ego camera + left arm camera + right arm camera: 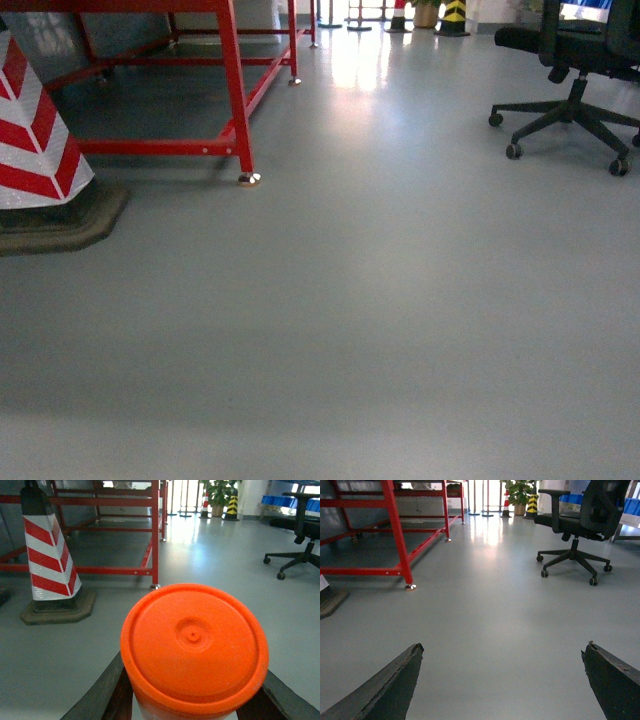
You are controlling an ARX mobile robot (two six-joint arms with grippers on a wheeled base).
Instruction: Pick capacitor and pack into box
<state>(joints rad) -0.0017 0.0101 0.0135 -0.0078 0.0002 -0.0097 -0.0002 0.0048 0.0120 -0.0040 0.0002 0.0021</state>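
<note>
Head view: bare grey floor (380, 300), glossy with window glare, bounded by a red steel frame (236, 90), a red-and-white striped cone (35, 140) on a dark base, and a black office chair (570, 70); neither gripper nor the box appears here. Left wrist view: the left gripper (192, 700) is closed around the capacitor (194, 647), an orange cylinder whose flat, dimpled end faces the camera, with dark fingers (107, 692) flanking it on both sides. Right wrist view: the right gripper (502, 680) is spread wide and holds nothing, only floor showing between its fingers (390, 685). Background of the wrist views: a potted plant (519, 490), a yellow-and-black bollard (533, 502) and blue bins (280, 502).
</note>
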